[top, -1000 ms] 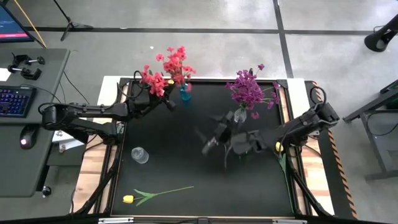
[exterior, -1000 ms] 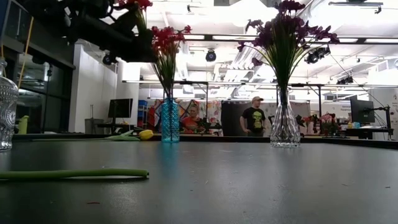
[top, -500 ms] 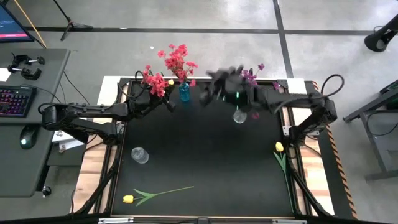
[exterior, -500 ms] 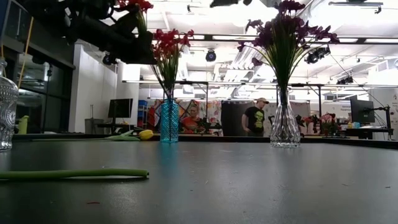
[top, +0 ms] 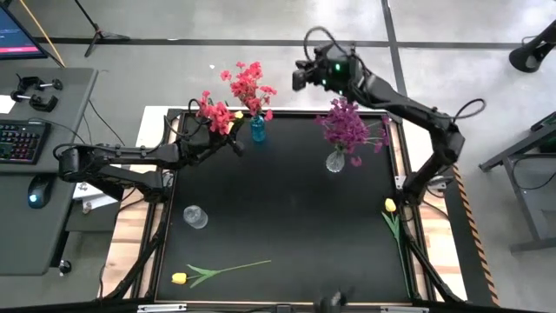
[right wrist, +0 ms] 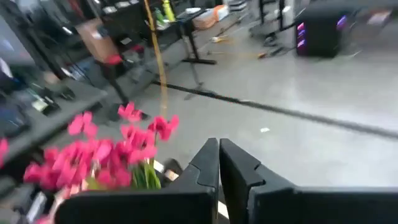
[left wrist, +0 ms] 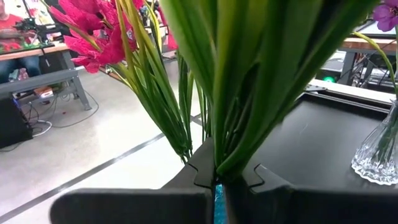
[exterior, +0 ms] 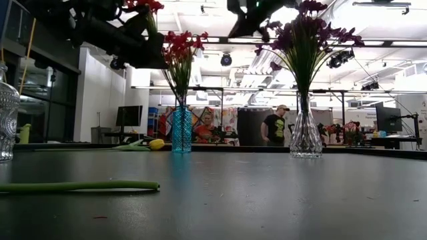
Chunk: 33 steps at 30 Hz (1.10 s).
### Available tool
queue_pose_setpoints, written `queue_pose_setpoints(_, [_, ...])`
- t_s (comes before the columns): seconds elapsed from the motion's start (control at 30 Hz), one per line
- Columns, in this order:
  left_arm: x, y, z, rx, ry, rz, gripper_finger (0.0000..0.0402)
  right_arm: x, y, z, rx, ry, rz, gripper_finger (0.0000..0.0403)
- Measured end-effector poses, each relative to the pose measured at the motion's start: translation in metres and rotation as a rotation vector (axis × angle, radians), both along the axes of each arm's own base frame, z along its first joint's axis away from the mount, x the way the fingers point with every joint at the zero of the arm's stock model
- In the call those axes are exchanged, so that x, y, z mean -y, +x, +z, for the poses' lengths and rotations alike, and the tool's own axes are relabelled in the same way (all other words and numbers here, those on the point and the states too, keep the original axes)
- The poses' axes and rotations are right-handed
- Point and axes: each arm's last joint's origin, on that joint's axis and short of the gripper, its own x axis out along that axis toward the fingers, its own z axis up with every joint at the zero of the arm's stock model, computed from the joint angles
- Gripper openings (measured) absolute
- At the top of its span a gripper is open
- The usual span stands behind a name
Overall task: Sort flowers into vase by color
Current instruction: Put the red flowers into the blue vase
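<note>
two yellow flowers lie loose on the dark surface [top: 287, 217]: one yellow flower [top: 179, 278] at the near edge, another yellow flower [top: 390, 206] near the right side. an empty clear vase [top: 195, 216] stands left of centre. farther back, purple flowers [top: 346, 126] fill a glass vase [top: 335, 162], and red-pink flowers [top: 245, 83] stand in a blue vase [top: 258, 130]. the left gripper [top: 228, 130] has its jaws clamped on a red-pink bunch [top: 213, 113] just beside that vase. the right gripper [top: 300, 76] hangs beyond the far edge, jaws closed and empty. to seat the bunch well, line the stems over the blue mouth, lower straight, then release.
</note>
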Motion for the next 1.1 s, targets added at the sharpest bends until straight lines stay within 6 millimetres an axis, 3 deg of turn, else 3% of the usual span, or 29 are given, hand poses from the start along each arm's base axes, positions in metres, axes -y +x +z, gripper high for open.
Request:
queue_pose_setpoints(0.33, [0.0,0.0,0.0,0.0,-0.002,-0.007,0.0,0.094,0.002,-0.04,0.293,0.125,0.072,0.0])
queue_pose_setpoints(0.6, [0.0,0.0,0.0,0.006,-0.009,-0.006,0.0,0.152,-0.003,-0.096,0.349,0.232,-0.055,0.0])
queue_pose_setpoints(0.9, [0.0,0.0,0.0,0.006,-0.009,-0.006,0.0,0.177,0.001,-0.166,0.219,0.388,-0.119,0.0])
queue_pose_setpoints(1.1, [0.0,0.0,0.0,0.006,-0.01,-0.011,0.0,0.179,0.018,-0.227,0.149,0.55,0.003,0.0])
